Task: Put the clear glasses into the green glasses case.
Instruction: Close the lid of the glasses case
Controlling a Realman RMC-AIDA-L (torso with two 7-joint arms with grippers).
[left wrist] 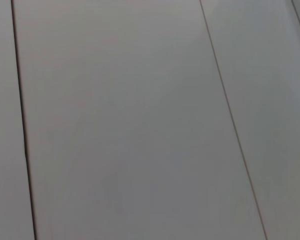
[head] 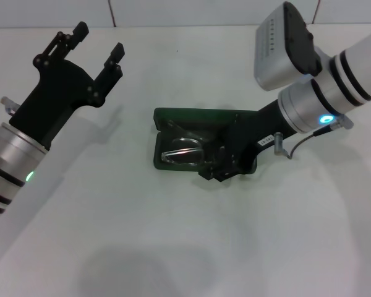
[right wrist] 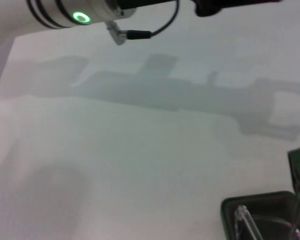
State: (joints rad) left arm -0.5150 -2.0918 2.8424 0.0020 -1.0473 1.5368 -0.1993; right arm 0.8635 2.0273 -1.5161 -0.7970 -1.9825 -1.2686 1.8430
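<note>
— Where is the right gripper [head: 217,166]?
— Low over the open green glasses case [head: 198,117], black and angular; whether its fingers grip cannot be told.
— And the clear glasses [head: 184,152]?
— Glossy, transparent, lying inside on the dark lining.
— The left gripper [head: 98,46]?
— Raised well apart, fingers spread wide over the white table [head: 173,235].

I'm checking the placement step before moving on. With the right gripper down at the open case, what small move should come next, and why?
Probably let go, if it has not already, and lift the right gripper straight up. The clear glasses already lie inside the open green glasses case, and the gripper sits low over its right half, where sideways motion could drag them out. The left gripper hovers open, well away to the left.
</note>
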